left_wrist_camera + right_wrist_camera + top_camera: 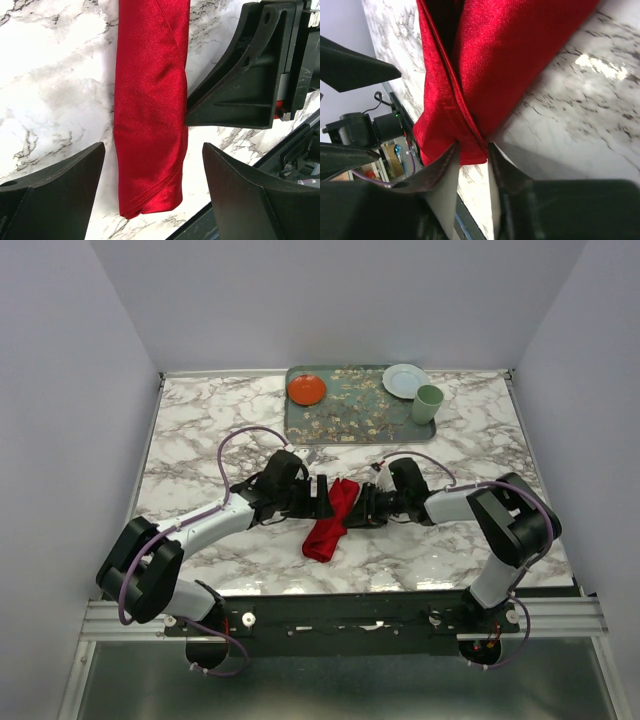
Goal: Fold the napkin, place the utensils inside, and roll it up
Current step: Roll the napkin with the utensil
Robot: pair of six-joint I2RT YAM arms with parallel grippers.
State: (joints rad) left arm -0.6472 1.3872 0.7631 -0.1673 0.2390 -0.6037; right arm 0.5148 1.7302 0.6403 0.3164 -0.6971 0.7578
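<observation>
Since the napkin (330, 523) lies as a long red bundle near the middle of the table (200, 440), closer to its near edge than the tray (350, 415) is, I judge the rolling step is in hand. Utensils not in sight; cannot tell if they are inside.

Right gripper (472, 150): jaws pinched on a hemmed corner of the cloth.

Left gripper (152, 150): jaws wide apart, straddling the roll, touching nothing.

Next move calls for tightening the roll without losing that corner.
</observation>
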